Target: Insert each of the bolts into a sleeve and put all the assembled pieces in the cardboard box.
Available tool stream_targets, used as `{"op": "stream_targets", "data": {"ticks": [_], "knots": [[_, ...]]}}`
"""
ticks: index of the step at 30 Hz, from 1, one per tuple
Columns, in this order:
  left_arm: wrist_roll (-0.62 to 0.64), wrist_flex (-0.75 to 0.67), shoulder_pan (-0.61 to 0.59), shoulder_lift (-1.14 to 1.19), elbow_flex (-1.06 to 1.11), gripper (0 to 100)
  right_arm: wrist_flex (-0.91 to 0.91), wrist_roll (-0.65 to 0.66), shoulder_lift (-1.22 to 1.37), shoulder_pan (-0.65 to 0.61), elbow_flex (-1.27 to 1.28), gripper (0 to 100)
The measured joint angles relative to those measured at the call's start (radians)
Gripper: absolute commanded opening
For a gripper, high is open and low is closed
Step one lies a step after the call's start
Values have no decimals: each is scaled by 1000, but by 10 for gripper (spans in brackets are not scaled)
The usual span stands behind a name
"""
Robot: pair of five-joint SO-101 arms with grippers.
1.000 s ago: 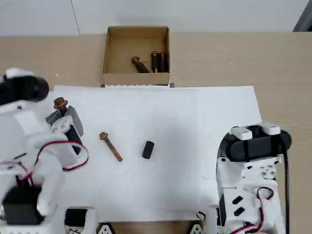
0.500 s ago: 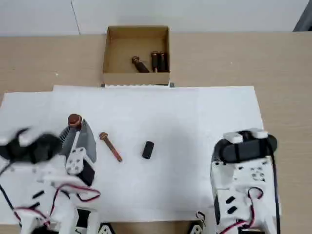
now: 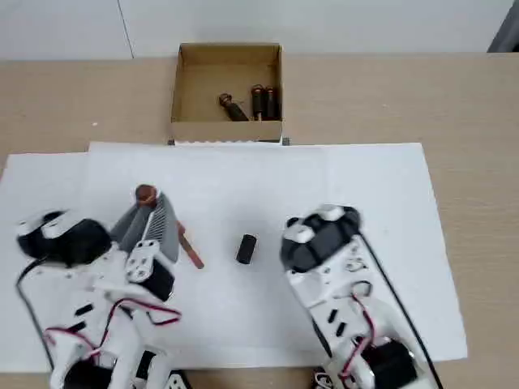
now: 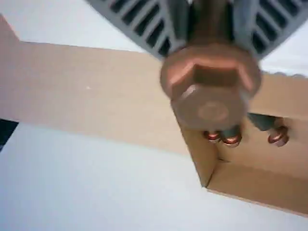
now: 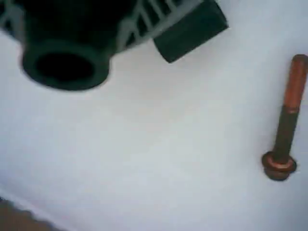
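Across the wooden table (image 3: 454, 97) lay a white sheet (image 3: 340, 186), its near edge partly covered by my two arms. At the far side, just past the sheet, stood the cardboard box (image 3: 227, 130), with the assembled pieces (image 3: 258, 101) lying toward its right wall. I could not count them for certain.

My right arm leaned in from the near right toward the middle of the sheet, and from above its wrist covered my right gripper (image 5: 91, 29). Seen from its own wrist, those fingers were closed on a gripped sleeve (image 5: 62, 62), black, blurred, its open end facing the camera and held off the sheet.

My left arm rose from the near left. My left gripper (image 3: 150, 209) pointed far and upward, clamped on the shank of a gripped bolt (image 3: 146, 193) whose hexagonal head stood proud of the fingertips. From the left wrist that head hid part of the pieces in the box.

A loose sleeve (image 3: 246, 249) lay on its side between the two arms, touching neither. Just left of it lay a loose bolt (image 3: 192, 254), its head hidden behind my left fingers in the high view.
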Motion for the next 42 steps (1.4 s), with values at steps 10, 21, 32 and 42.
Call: {"op": "stream_targets", "data": {"ticks": [10,21,32,42], "knots": [[114,-224,46,0,124,5,-121,0,0,-109,166,2],[278,-230,84,0,146,5,-140,0,0,-158,230,2],[296,-233,140,0,213,5,-256,91,0,-239,230,2],[296,-233,176,0,241,5,-295,124,0,-239,230,2]]}}
